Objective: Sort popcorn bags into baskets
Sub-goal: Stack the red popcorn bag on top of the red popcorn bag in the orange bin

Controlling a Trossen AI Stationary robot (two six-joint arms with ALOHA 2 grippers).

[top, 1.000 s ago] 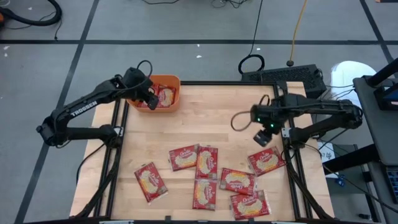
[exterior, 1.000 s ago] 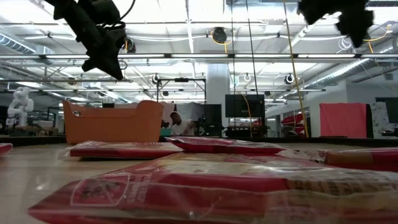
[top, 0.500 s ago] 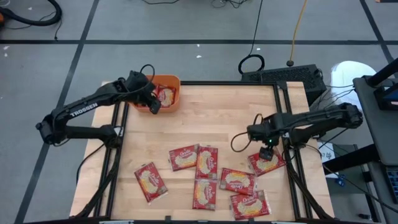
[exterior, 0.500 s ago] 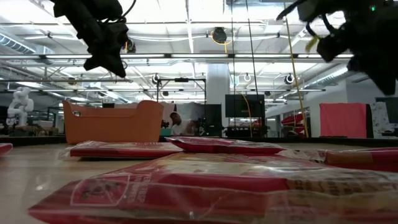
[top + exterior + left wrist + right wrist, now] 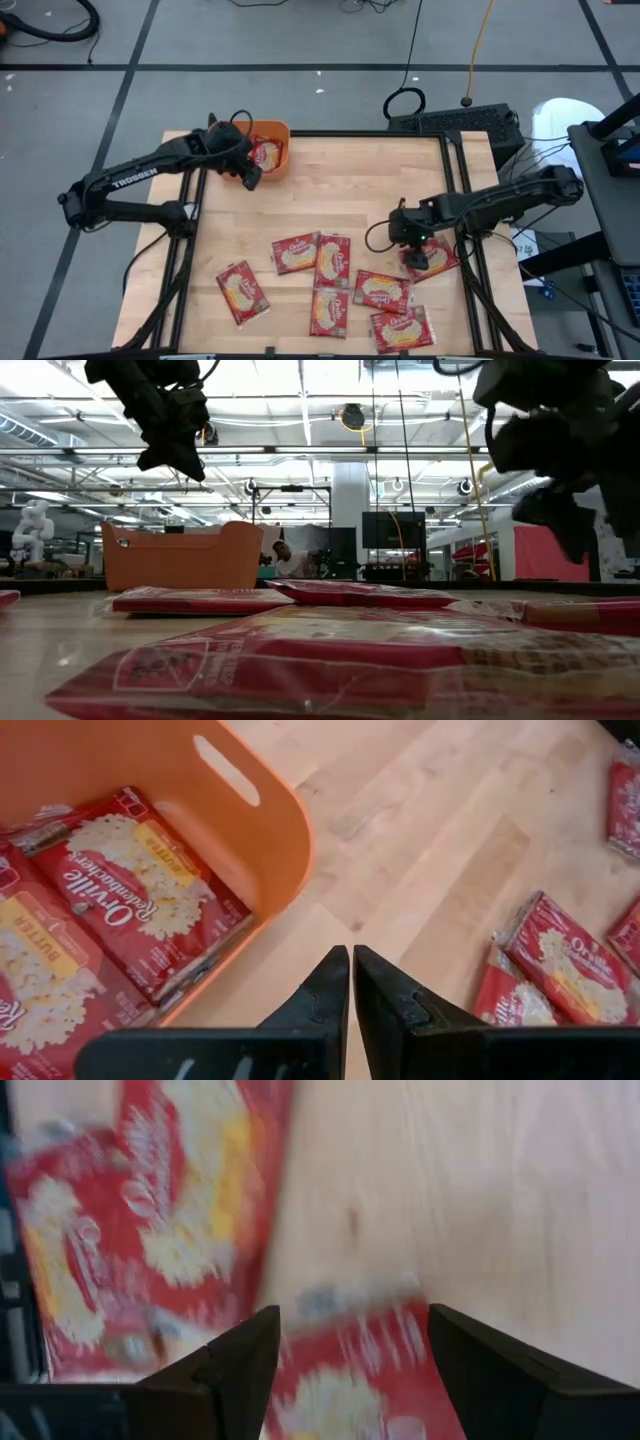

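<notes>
Desk (image 5: pixel 340 190): pale wood top with a dark frame along its edges; it carries the tub and all the loose packets.
Basket (image 5: pixel 268 147): one orange tub at the desk's far left corner, already holding at least three packets (image 5: pixel 150 900); its near wall and handle slot face the open desk.
Loose popcorn bags (image 5: pixel 300 253): seven lie flat toward the desk's near edge, from centre to right; several touch or overlap, while one (image 5: pixel 243 292) lies alone nearer the near left corner.
Target bag (image 5: pixel 436 262): judged to be the packet closest to the desk's right edge, partly under the right arm's tip.
Right gripper (image 5: pixel 345 1360): low over that packet, jaws spread wide with nothing between them; that packet's end shows just under the gap.
Left gripper (image 5: pixel 352 995): poised just outside the tub's near wall, jaws pressed together and empty.
Risk, double pick: the jaws could close across two neighbouring packets, because their edges lie so close.
Risk, slip: a flat glossy packet gives little to pinch, so the jaws may skate over the film or only crumple it.
Risk, frame: the target sits hard by the right-edge rail, which could foul a fingertip.
In the way: the route from right edge to tub crosses bare wood; the left arm beside the tub is the one obstacle I'd expect.
</notes>
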